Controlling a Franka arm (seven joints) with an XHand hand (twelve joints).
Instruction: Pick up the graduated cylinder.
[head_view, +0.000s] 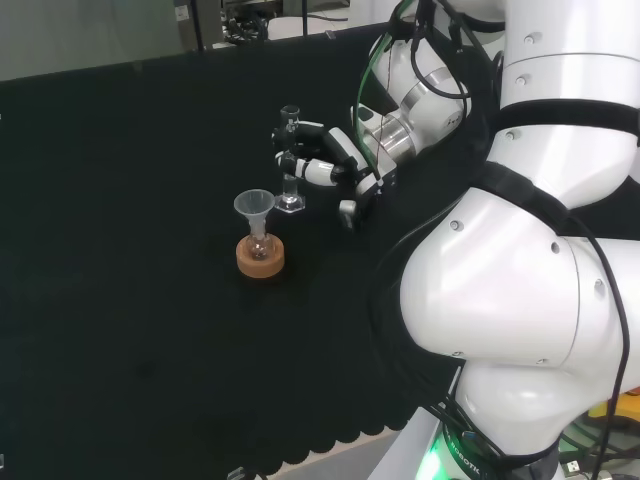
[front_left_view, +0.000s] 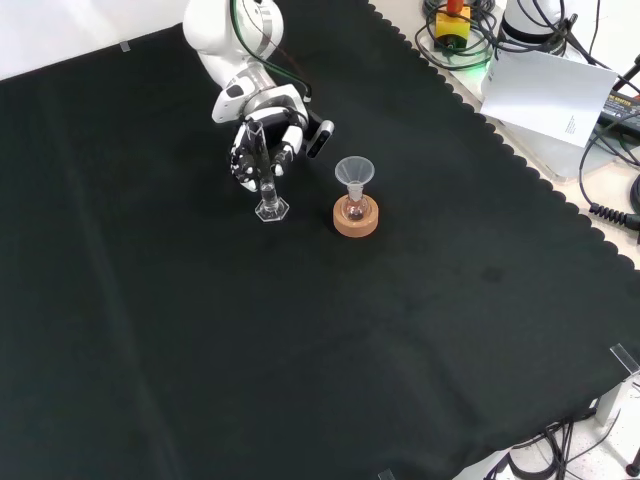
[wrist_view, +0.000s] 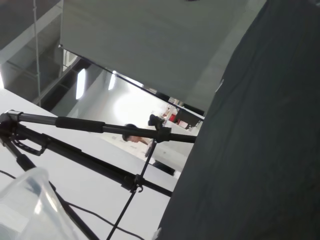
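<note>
One cylinder (front_left_view: 264, 178) stands upright just left of the cork stand (front_left_view: 355, 219) in the front view, hand (front_left_view: 262, 140) curled round its upper part; lift straight up, base level, well away from the funnel (front_left_view: 354, 172)

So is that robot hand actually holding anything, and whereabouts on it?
Yes: the hand has its fingers curled round the upper part of the graduated cylinder. The cylinder is upright, its base at the black cloth.
</note>
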